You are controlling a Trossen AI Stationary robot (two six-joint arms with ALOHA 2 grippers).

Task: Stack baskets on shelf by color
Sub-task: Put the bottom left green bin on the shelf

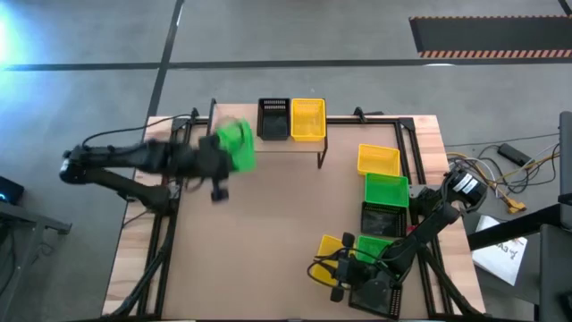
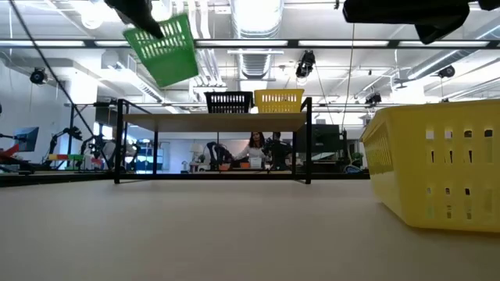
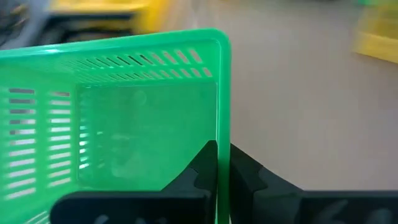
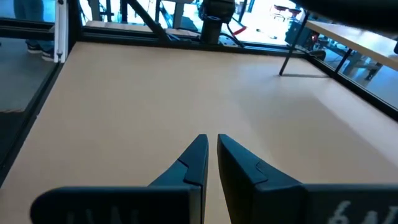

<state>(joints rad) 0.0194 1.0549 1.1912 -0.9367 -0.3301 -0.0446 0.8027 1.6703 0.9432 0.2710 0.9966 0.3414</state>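
Your left gripper (image 3: 222, 163) is clamped on the green basket's (image 1: 236, 146) rim, carrying it tilted above the shelf's (image 2: 211, 118) free left end, beside the black basket (image 1: 273, 118). Right gripper (image 4: 211, 155), nearly closed and empty, waits far off.

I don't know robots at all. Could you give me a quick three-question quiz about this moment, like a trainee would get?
1. True or false: the left pincer grips the rim of a bright green slotted plastic basket.
2. Which two baskets already sit on the low light-wood shelf with black legs? A) green and yellow B) black and yellow C) black and green
3. Fill in: in the low view, the carried green basket hangs tilted, ___ the shelf's level.

Key: 1 true. 2 B: the black perforated plastic basket beside the yellow plastic basket. 3 above.
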